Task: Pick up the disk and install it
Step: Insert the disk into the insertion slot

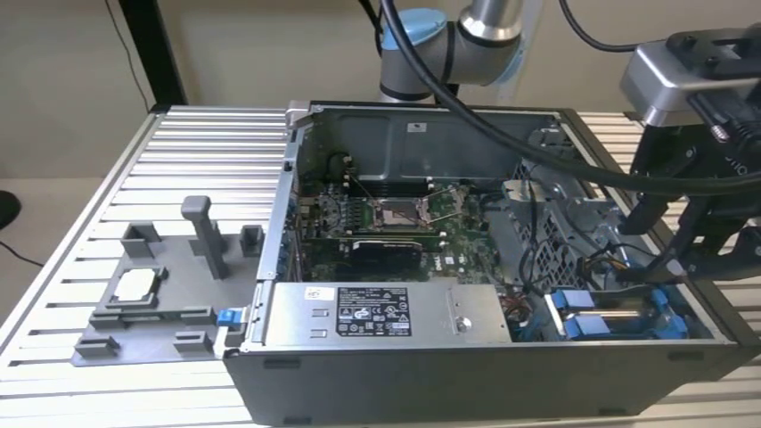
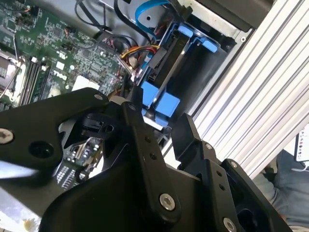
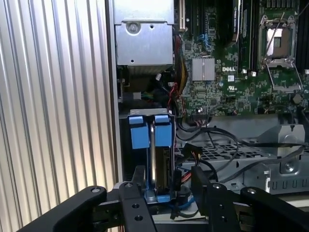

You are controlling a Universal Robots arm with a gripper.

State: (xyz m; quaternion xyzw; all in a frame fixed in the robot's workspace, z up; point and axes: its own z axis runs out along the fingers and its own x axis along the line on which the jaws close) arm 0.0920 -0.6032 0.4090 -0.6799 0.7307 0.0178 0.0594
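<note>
Gripper [image 3: 168, 170] spread open, gripping nothing, fingers [image 3: 139, 181] either side of disk [image 3: 155, 159]; disk on edge in bay of computer case [image 1: 476, 383], blue tabs showing.

The exterior view overlooks the whole case [image 1: 476, 383] from above; both wrist views look closely at the disk [image 3: 153, 159].
</note>
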